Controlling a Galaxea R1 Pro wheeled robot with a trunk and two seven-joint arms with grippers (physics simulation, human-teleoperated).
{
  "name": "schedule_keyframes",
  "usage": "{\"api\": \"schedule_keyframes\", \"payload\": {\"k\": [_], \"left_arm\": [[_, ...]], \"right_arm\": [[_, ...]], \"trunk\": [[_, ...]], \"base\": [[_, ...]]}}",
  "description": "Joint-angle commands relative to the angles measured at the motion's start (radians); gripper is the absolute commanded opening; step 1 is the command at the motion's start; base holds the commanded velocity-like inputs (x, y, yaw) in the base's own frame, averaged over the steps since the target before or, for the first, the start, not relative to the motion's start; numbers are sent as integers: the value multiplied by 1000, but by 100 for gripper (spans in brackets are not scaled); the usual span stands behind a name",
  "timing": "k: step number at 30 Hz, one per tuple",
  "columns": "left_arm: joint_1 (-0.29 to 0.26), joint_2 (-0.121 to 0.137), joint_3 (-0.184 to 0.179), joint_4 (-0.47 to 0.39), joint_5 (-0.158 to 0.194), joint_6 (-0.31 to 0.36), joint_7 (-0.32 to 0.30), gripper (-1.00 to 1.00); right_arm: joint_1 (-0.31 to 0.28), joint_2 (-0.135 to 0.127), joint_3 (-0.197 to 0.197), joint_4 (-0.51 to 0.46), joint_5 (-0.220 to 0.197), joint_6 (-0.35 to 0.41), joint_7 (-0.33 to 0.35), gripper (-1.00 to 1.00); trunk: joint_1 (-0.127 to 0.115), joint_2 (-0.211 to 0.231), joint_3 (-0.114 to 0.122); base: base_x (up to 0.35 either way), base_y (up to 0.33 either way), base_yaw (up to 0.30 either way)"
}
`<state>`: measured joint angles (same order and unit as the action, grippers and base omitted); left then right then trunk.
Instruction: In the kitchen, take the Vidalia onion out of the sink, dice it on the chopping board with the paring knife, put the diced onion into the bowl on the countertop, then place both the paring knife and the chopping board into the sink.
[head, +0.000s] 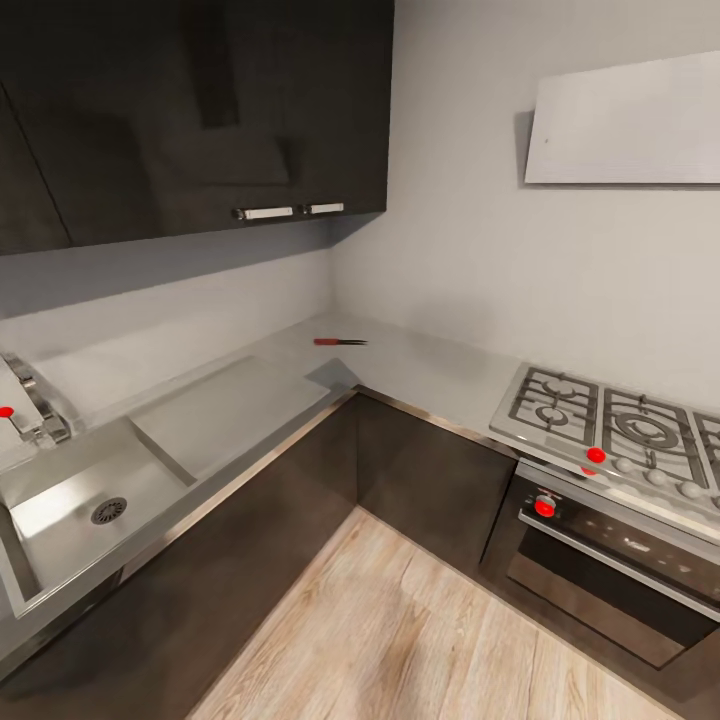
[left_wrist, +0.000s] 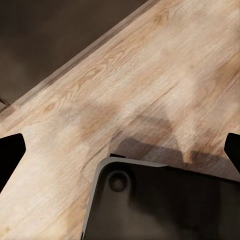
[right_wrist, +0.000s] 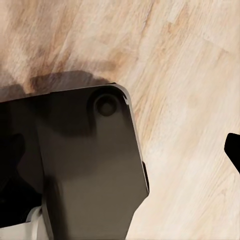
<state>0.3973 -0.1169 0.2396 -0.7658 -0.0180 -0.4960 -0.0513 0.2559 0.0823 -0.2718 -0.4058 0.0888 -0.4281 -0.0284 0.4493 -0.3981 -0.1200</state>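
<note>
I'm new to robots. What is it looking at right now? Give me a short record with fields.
room: kitchen corner, dark cabinets, wood floor
sink: at the head view's left, basin looks empty, no onion seen
countertop: grey, runs round the corner
paring knife: red handle, lying on the countertop near the corner
stove: at the right, red knobs
end effectors: both wrist views look down at the floor; state unclear

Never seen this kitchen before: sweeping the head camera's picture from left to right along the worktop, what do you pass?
Tap with a red knob → sink → drainboard → paring knife in the countertop corner → gas hob, oven beneath.
</note>
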Motion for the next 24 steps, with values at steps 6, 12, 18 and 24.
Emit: {"api": "schedule_keyframes", "payload": {"k": [6,12,18,24], "left_arm": [[0,-1,3,-1,-2,-1,-5,100],[0,-1,3,0,-2,-1,-5,100],[0,-2,2,1,-1,-1,-5,100],[0,-3,0,0,0,-1,-5,100]], "right_arm": [[0,0,-4,-13,11,-3,-2,100],[0,3,1,-423,12,52,-15,100],[0,23,89,-748,15,312,-26,100],[-11,29,257,-1045,17,564,-159,100]], "trunk": [[1,-2,-2],[1,-2,-2],[1,-2,-2],[1,-2,-2]], "base": [[0,0,0],[0,0,0],[0,0,0],[0,0,0]]}}
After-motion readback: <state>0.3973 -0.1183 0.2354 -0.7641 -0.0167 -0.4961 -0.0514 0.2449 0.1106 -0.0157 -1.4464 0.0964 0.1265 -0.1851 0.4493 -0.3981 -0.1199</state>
